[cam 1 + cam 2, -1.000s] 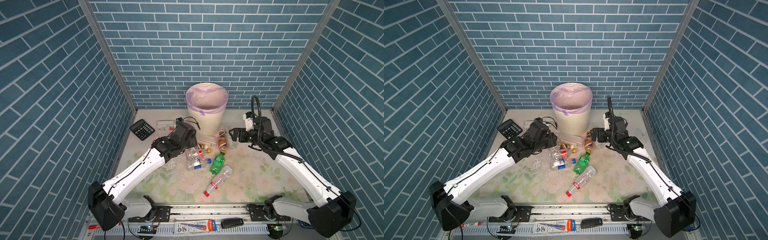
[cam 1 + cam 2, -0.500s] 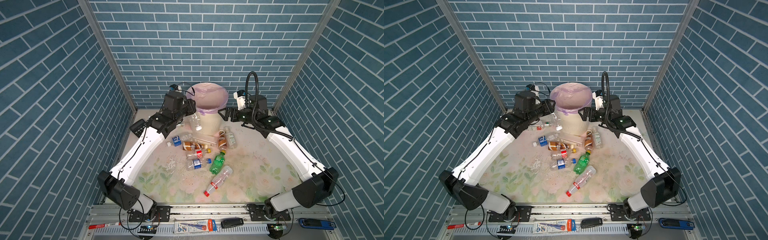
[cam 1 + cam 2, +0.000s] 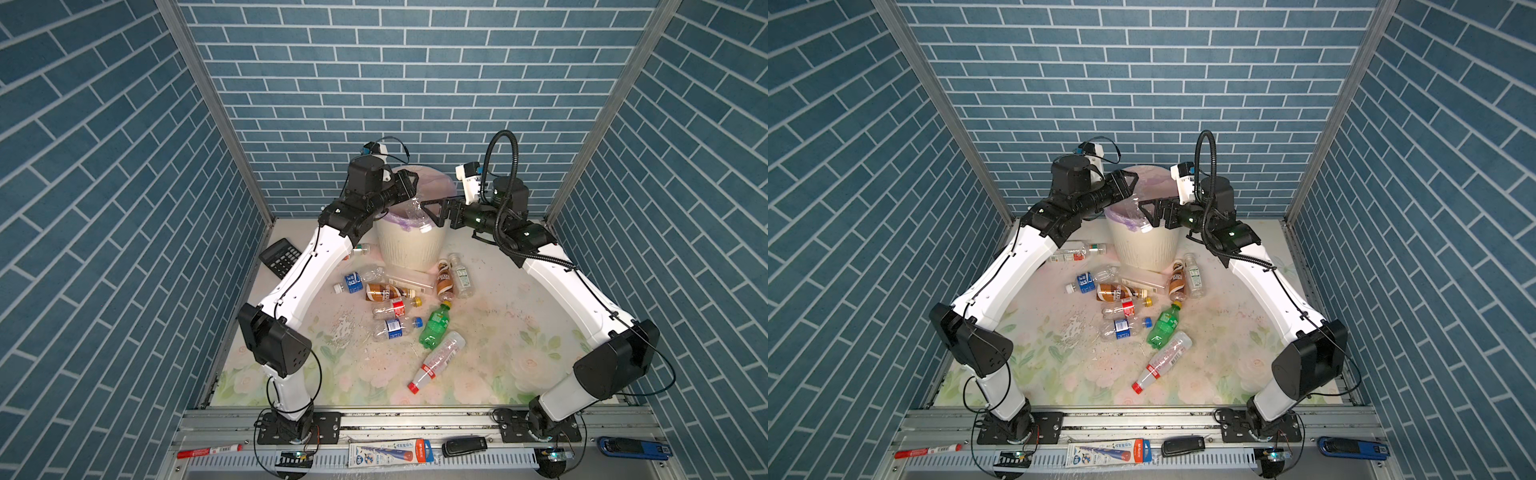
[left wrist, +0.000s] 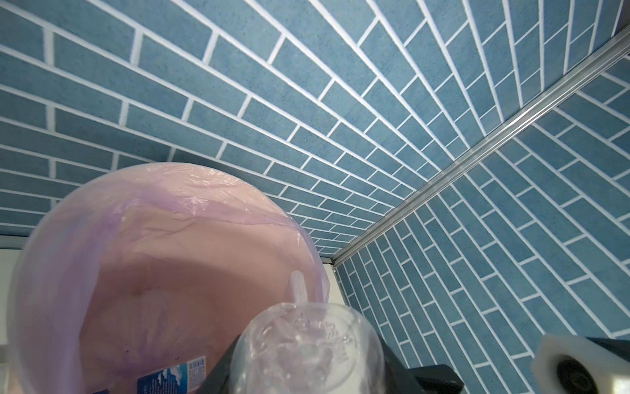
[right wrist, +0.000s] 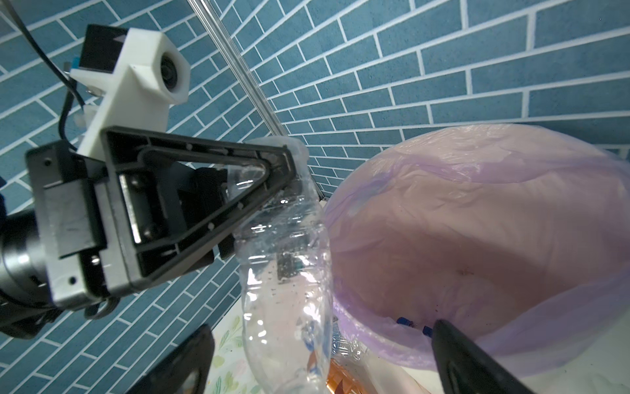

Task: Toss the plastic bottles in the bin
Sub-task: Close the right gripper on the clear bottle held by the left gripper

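Gripping a crumpled clear bottle (image 5: 286,273) by its upper end, the left gripper (image 3: 409,187) holds it hanging at the near rim of the bin (image 3: 409,249), its fingers clamped narrow on the plastic. Whether the bottle hangs over the mouth or just outside the rim cannot be told. Opposite, the right gripper (image 3: 430,214) hovers at the same rim with its jaws spread wide and nothing between them. The cream ribbed bin stands at the back of the workspace, lined with a lilac bag (image 4: 170,191) folded over its rim; deep inside lies a blue-labelled bottle (image 4: 170,375). In front of the bin, more bottles lie scattered on a pale floral mat (image 3: 498,332): a green bottle (image 3: 434,326), two brown-labelled bottles (image 3: 384,292), a long clear bottle with a red cap (image 3: 436,361) nearest the front, and several clear ones with blue or red labels between them. A black calculator (image 3: 280,257) sits at the mat's left edge, and a red marker pen (image 3: 210,451) lies on the metal front rail. Blue brick-pattern walls (image 3: 374,83) enclose the cell on three sides.
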